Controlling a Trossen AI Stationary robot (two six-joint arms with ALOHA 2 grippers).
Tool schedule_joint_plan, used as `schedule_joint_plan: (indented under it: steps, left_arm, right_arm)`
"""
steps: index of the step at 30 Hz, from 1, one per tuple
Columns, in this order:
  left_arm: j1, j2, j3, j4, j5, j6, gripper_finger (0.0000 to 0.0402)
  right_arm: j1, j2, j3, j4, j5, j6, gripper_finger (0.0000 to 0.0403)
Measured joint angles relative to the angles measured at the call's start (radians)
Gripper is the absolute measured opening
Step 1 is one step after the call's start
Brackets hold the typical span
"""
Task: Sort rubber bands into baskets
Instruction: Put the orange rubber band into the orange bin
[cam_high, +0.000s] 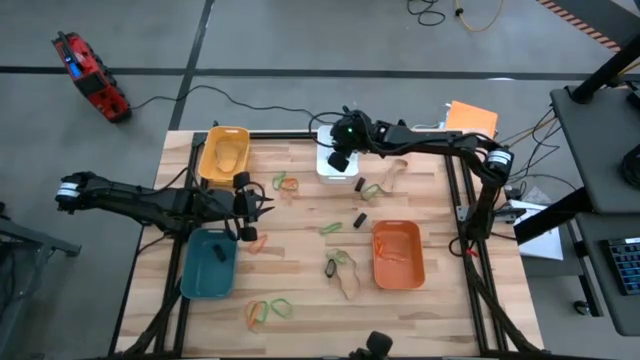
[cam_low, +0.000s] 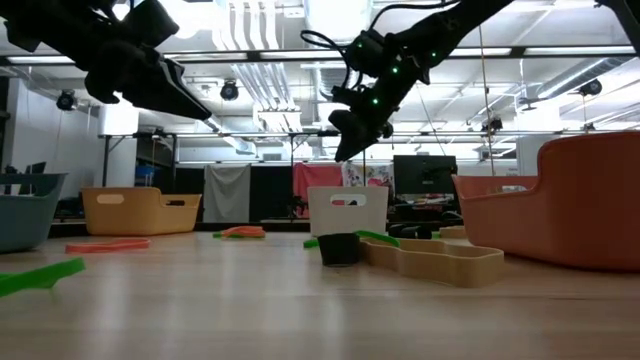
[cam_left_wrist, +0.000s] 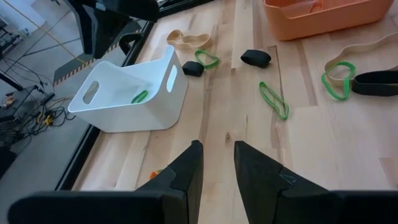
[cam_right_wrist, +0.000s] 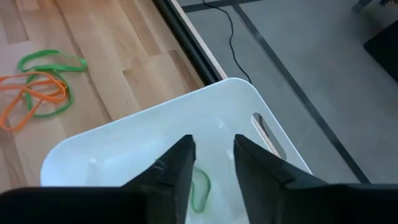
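Four baskets stand on the wooden table: yellow (cam_high: 225, 152), white (cam_high: 335, 162), teal (cam_high: 210, 262) and orange (cam_high: 398, 253). Rubber bands lie scattered between them, among them a green and orange pair (cam_high: 285, 183), a green one (cam_high: 330, 228) and a black one (cam_high: 360, 220). My right gripper (cam_right_wrist: 213, 155) hangs open over the white basket (cam_right_wrist: 155, 130). A green band (cam_right_wrist: 200, 186) lies on the basket's floor below its fingers, also seen in the left wrist view as the green band (cam_left_wrist: 140, 96). My left gripper (cam_left_wrist: 216, 146) hovers open above bare wood between the yellow and teal baskets, with nothing between its fingers.
More bands lie near the table's front: a tan, green and black cluster (cam_high: 340, 268) and an orange and green pair (cam_high: 268, 310). An orange band (cam_high: 255, 240) lies beside the teal basket. A black frame rail (cam_right_wrist: 186, 43) runs along the table's far edge behind the white basket.
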Motion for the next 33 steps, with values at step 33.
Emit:
schedule_joint_plan:
  steps: [33]
  left_arm:
    - [-0.066, 0.132, 0.081, -0.091, 0.091, -0.413, 0.0076]
  right_arm:
    - [0.503, -0.187, 0.000, -0.369, -0.177, 0.023, 0.0140]
